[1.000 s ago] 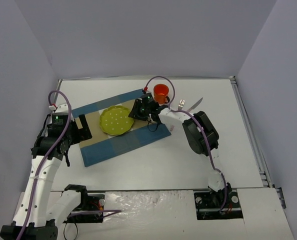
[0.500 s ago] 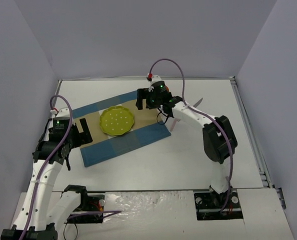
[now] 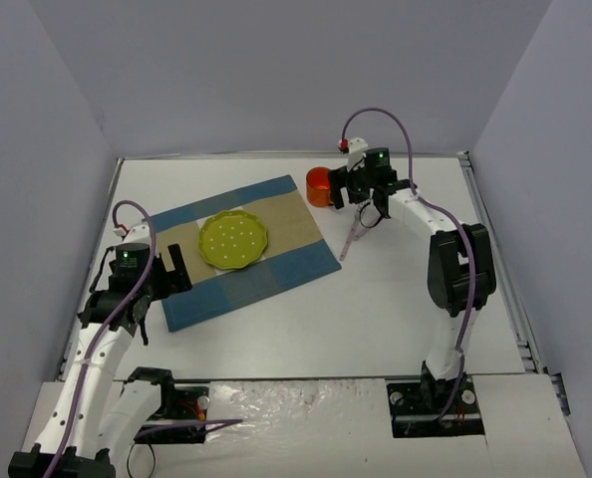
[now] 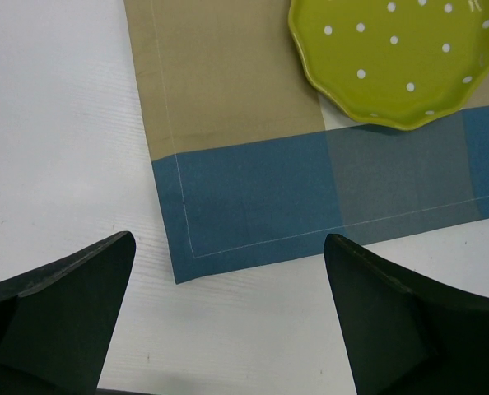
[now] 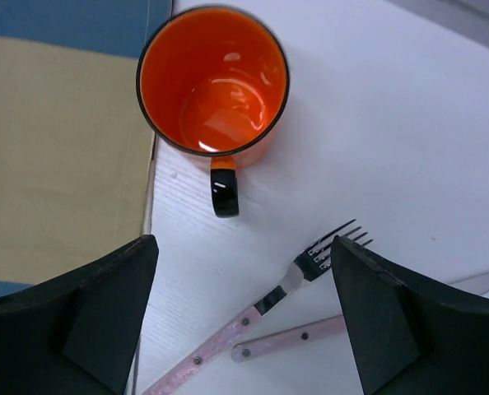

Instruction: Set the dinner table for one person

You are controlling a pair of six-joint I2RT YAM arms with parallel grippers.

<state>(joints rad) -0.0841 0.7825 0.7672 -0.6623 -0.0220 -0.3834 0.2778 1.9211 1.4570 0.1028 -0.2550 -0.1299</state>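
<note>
The white dinner table [image 3: 396, 289] carries a blue-and-tan checked placemat [image 3: 246, 254] with a green dotted plate [image 3: 233, 240] on it. An orange mug [image 3: 319, 186] stands just off the placemat's far right corner. In the right wrist view the mug [image 5: 213, 80] is upright and empty, its black handle toward me. A pink-handled fork [image 5: 261, 309] and a knife handle [image 5: 310, 336] lie on the table below it. My right gripper [image 5: 240, 321] is open and empty above them, beside the mug [image 3: 354, 194]. My left gripper [image 4: 228, 329] is open and empty by the placemat's [image 4: 253, 197] near left corner [image 3: 173, 267].
The plate's rim [image 4: 397, 58] shows at the top right of the left wrist view. Grey walls enclose the table on three sides. A metal rail [image 3: 495, 249] runs along the right edge.
My right arm has swung from over the placemat to the right and back, stopping beside the mug and above the cutlery. My left arm has lowered a little toward the table.
</note>
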